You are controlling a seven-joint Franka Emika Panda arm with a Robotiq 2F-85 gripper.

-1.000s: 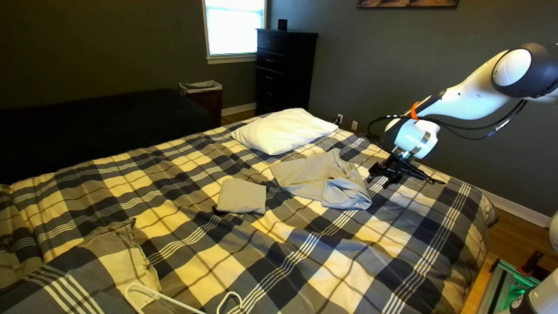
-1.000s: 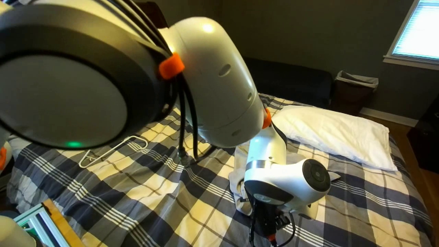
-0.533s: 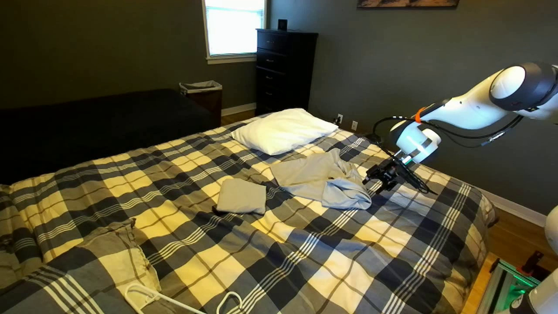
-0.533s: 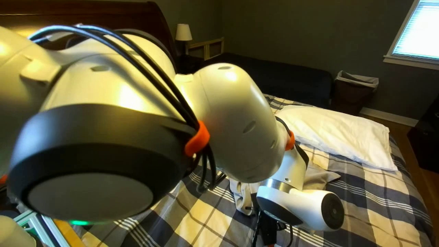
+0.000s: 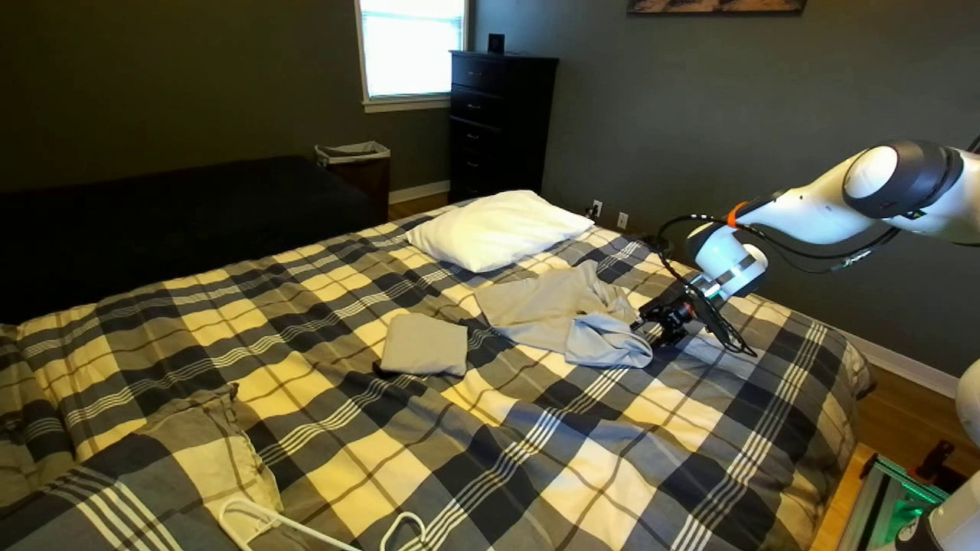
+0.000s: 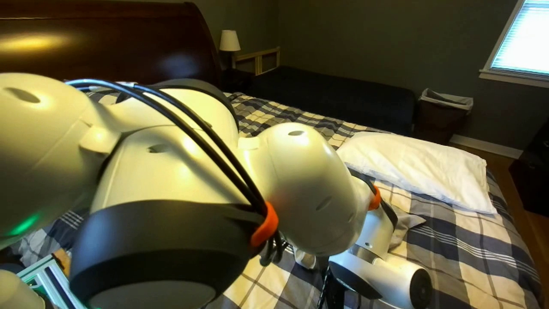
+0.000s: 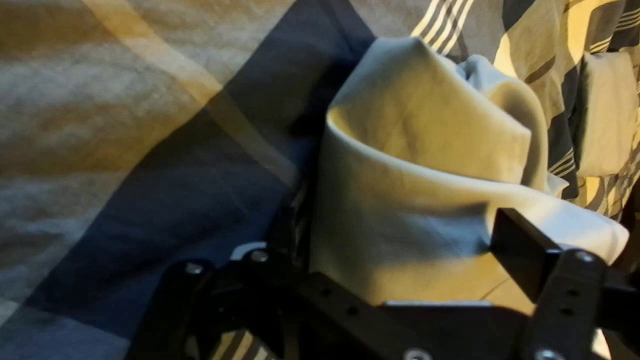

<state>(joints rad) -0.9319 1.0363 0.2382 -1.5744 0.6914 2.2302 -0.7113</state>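
A crumpled light grey cloth (image 5: 547, 302) lies spread on the plaid bed, its near right end bunched up. Part of it shows in an exterior view (image 6: 403, 225) behind the arm. My gripper (image 5: 649, 330) is low at the bunched end. In the wrist view the gripper (image 7: 400, 230) is open, its fingers wide apart with a raised fold of the cloth (image 7: 425, 155) between them. The right fingertip appears to touch the fold; the left finger is dark, and contact there cannot be told. A folded grey cloth (image 5: 425, 344) lies beside the crumpled one, also at the wrist view's right edge (image 7: 606, 115).
A white pillow (image 5: 501, 229) lies behind the cloth, also in an exterior view (image 6: 416, 167). A white hanger (image 5: 291, 524) lies at the bed's near edge. The plaid bedspread (image 5: 490, 459) is wrinkled. A dark dresser (image 5: 501, 126) and a hamper (image 5: 354, 168) stand beyond the bed.
The arm has come down, and my gripper has moved lower and to the left in an exterior view, onto the bunched end of the cloth. The cloths and pillow have not visibly moved.
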